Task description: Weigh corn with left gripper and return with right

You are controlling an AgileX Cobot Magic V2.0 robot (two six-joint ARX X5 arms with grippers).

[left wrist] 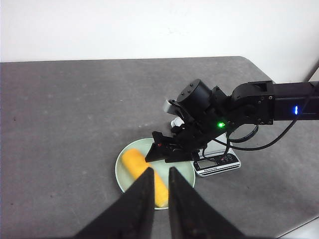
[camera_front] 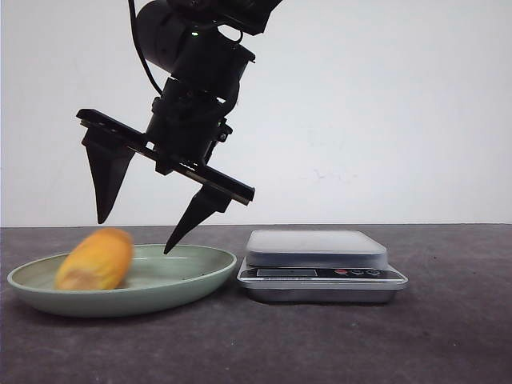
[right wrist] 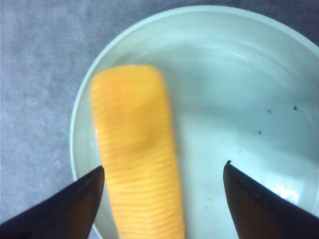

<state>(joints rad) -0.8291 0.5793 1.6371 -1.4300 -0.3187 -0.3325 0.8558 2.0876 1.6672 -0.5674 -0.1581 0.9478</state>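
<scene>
right end effector (camera_front: 134,238), tapered and black, gapes over ribbed yellow corn (camera_front: 95,260).

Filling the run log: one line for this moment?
corn: in plate | right gripper: open, above corn | scale: empty

We see a dark grey, slightly speckled tabletop (camera_front: 448,336) running back to a plain white wall. Two things rest directly on it: a shallow pale green plate (camera_front: 188,282) on the left and, just beside it on the right, a silver kitchen scale (camera_front: 320,266) with a flat platform.
</scene>
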